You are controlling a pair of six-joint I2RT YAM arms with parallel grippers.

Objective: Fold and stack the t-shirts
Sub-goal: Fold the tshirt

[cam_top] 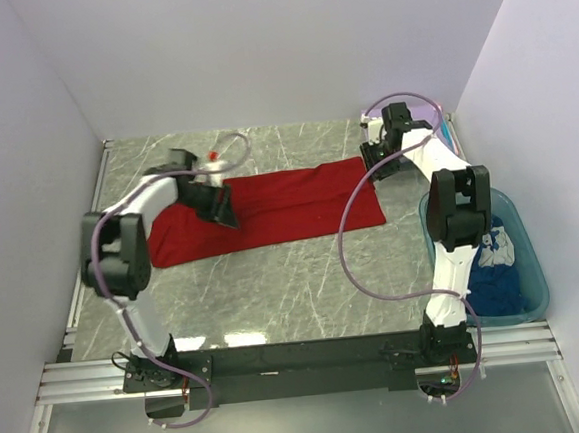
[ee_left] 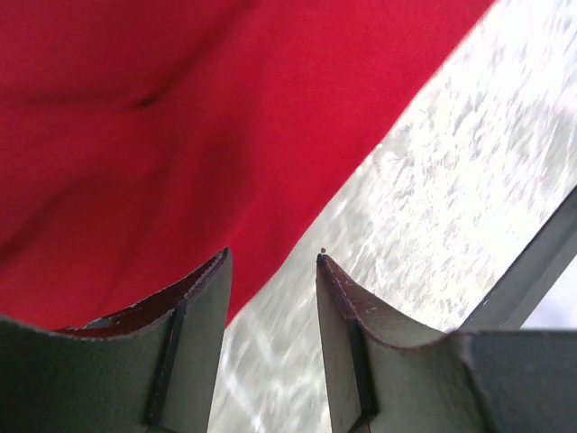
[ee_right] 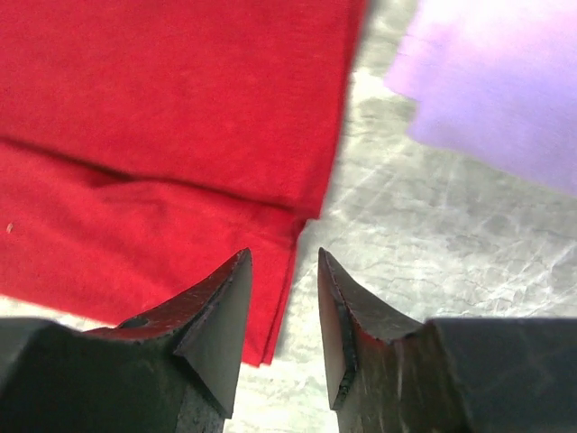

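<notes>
Soft red t-shirt (cam_top: 269,213) in a long flat band on veined grey table (cam_top: 305,285), left gripper (ee_left: 273,257) parted, empty, right gripper (ee_right: 284,254) parted, empty

A robot lab cell: plain white walls (cam_top: 256,49), marble-look table (cam_top: 304,275), aluminium mounting frame (cam_top: 82,378).

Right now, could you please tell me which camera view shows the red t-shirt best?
The top external view: nearly the whole red t-shirt lies spread out there, so its outline is clear. The left wrist view shows only a close patch and one edge; the right wrist view shows just a layered corner.
</notes>
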